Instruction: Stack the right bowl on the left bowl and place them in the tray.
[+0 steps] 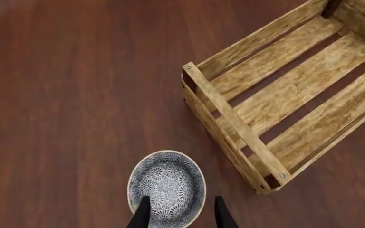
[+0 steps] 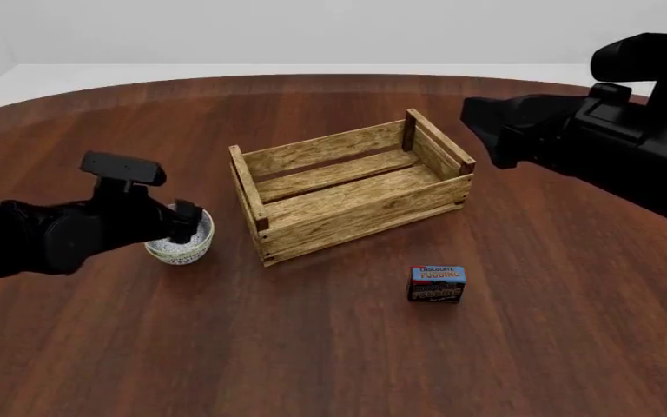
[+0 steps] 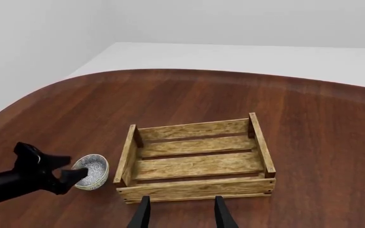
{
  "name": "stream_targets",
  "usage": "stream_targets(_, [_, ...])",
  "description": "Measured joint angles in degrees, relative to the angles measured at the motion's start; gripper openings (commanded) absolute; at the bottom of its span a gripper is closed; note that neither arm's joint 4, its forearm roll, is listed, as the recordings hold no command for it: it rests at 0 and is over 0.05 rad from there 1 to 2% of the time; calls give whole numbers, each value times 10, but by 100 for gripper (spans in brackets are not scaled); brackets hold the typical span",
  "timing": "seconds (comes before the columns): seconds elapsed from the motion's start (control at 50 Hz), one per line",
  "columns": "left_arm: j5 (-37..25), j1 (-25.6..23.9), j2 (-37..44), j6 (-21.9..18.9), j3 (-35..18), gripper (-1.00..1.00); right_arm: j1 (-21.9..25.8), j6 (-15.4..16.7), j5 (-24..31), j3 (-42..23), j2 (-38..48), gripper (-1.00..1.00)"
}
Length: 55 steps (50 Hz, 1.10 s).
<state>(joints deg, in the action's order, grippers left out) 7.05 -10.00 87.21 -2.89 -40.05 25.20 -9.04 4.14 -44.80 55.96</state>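
We have our left gripper [image 2: 185, 224] at the patterned blue-and-white ceramic bowl [image 2: 180, 241], which sits on the dark reddish wooden surface [image 2: 333, 347] just beside the left end of the light-brown slatted wooden crate [image 2: 351, 187]. In the left wrist view its fingers are spread, straddling the bowl's near rim, so we judge it is set up for a rim grasp and has not closed yet. Only one bowl outline shows (whether a second is nested inside, we cannot tell). Our right gripper [image 3: 181, 211] hangs high to the right of the crate with its fingers apart, holding nothing. The crate is empty. The small blue-and-brown box [image 2: 437, 283] in front reads "PUDDING"; its smaller print is unreadable.
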Motion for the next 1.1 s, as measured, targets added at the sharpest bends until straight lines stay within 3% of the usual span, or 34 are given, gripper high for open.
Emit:
stream_targets(0.92, [78,-15,159,0,-13,100,0,-1,-1,1,1,100])
stream_targets(0.94, [79,-15,162,0,-13,-100,0,-1,-1,1,1,100])
stream_targets(1.1, [84,-18,165,4,-21,-100,0,-1,-1,0,1,100])
